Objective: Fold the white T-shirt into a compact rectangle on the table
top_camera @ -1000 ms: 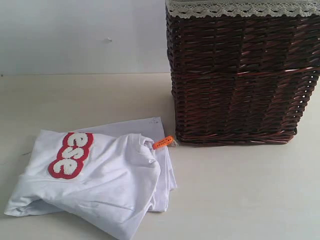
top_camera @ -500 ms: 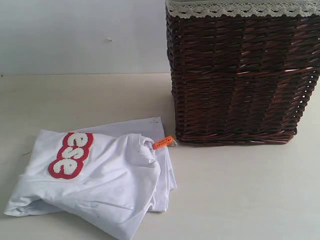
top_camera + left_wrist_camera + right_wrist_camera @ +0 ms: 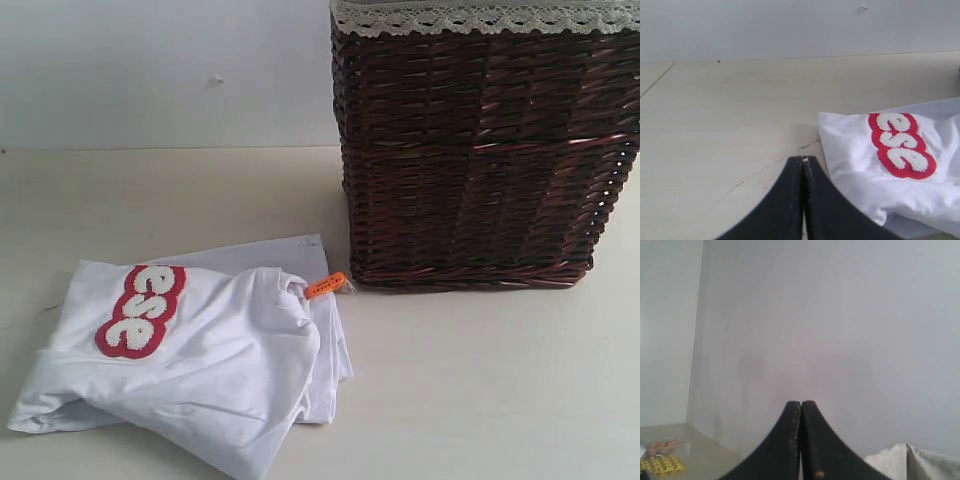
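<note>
Exterior: white T-shirt point(image 3: 200, 370) lay bunched on table point(image 3: 480, 380), its orange tag point(image 3: 326, 284) just beside basket point(image 3: 480, 160).
Left wrist: left gripper point(image 3: 803, 160) closed, empty, beside shirt.
Right wrist: right gripper point(image 3: 801, 402) closed, empty, facing wall point(image 3: 840, 315).

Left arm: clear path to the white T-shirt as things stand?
Probably yes. In the left wrist view, only bare table lies between the shut left end effector and the white T-shirt; the basket stands beyond it.
</note>
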`<action>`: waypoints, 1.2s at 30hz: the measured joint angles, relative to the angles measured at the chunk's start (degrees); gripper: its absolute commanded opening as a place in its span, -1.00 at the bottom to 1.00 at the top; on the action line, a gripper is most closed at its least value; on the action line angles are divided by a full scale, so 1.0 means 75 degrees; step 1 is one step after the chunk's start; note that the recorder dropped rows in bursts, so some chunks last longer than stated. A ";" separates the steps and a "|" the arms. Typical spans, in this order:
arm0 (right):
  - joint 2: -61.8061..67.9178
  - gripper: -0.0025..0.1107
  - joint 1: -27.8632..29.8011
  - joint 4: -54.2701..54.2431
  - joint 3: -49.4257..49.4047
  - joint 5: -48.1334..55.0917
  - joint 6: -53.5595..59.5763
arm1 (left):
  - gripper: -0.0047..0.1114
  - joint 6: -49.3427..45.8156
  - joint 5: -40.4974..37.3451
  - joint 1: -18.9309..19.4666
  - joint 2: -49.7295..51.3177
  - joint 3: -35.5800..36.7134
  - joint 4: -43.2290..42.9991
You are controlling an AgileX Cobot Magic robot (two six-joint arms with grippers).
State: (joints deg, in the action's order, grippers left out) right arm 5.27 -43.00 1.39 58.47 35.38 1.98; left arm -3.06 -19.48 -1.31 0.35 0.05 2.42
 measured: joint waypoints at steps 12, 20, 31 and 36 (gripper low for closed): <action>-0.0184 -0.96 0.2375 0.0756 -0.0914 -0.3404 0.0046 | -0.92 0.0000 0.0000 0.0000 0.0000 0.0000 0.0000; -0.0675 -0.96 0.4573 0.0788 -0.2630 -0.6156 -0.0035 | -0.92 0.0000 0.0000 0.0000 0.0000 0.0000 0.0000; -0.0673 -0.96 0.7043 0.0329 -0.4214 -0.6271 -0.0263 | -0.92 0.0000 0.0000 0.0000 0.0000 0.0000 0.0000; -0.0673 -0.96 0.7178 0.0593 -0.5178 -0.6049 -0.0343 | -0.92 0.0000 0.0000 0.0000 0.0000 0.0000 0.0000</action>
State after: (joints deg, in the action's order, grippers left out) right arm 0.22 10.83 5.84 19.63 -9.99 -0.60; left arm -3.06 -19.48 -1.31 0.35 0.05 2.42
